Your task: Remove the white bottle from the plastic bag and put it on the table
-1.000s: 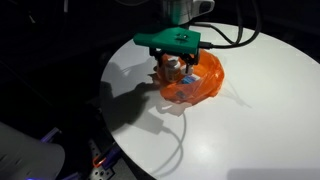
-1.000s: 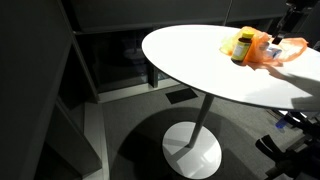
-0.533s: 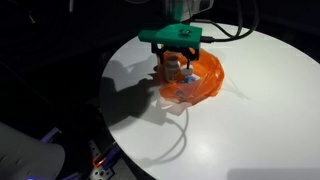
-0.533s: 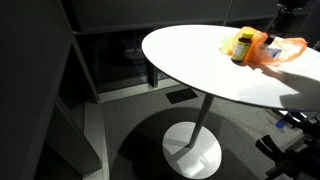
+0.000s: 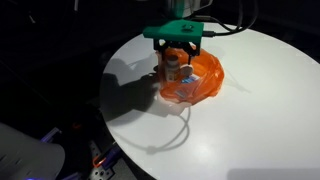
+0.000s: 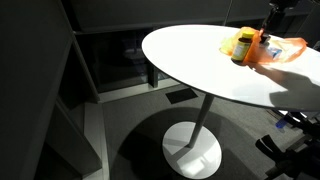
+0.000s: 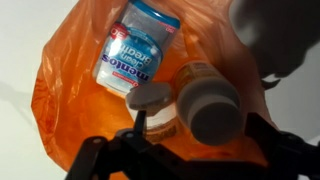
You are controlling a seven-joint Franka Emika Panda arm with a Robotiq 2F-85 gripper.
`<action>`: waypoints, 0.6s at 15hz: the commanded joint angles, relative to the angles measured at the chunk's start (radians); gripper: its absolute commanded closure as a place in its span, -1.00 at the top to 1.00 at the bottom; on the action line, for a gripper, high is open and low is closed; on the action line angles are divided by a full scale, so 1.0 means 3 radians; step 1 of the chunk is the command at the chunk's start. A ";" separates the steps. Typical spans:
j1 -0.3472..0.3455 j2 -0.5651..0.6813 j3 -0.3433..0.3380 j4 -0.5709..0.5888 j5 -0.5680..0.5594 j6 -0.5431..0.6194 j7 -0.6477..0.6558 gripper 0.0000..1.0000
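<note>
An orange plastic bag [image 5: 195, 80] lies on the round white table [image 5: 240, 130]; it also shows in the other exterior view [image 6: 285, 48] and in the wrist view [image 7: 75, 110]. Inside lie a white bottle with a blue label [image 7: 138, 48], a small white-capped jar [image 7: 152, 100] and a white bottle with a white cap [image 7: 212, 108]. My gripper [image 7: 201, 128] hangs over the bag's mouth. Its jaws stand apart on either side of that bottle's cap, and I see no contact. The gripper shows under the green mount [image 5: 177, 52] and at the table's far side [image 6: 270, 22].
A yellow bottle [image 6: 243, 46] stands at the bag's near edge. A thin cable's shadow curls on the table. The table's rim [image 6: 200, 85] drops to a dark floor with a pedestal base [image 6: 192, 152].
My gripper has moved a little sideways above the bag over the last second. The bag and the yellow bottle have stayed in place.
</note>
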 commanded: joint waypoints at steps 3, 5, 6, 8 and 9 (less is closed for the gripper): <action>-0.0081 0.0057 0.0091 0.0144 -0.0024 -0.0006 0.0054 1.00; -0.0076 0.0013 0.0087 0.0129 -0.0083 -0.0039 0.0165 1.00; -0.0071 -0.0015 0.0085 0.0111 -0.0118 -0.0058 0.0227 1.00; -0.0059 -0.0059 0.0084 0.0082 -0.0207 -0.0089 0.0372 1.00; -0.0055 -0.0074 0.0085 0.0077 -0.0258 -0.0102 0.0443 1.00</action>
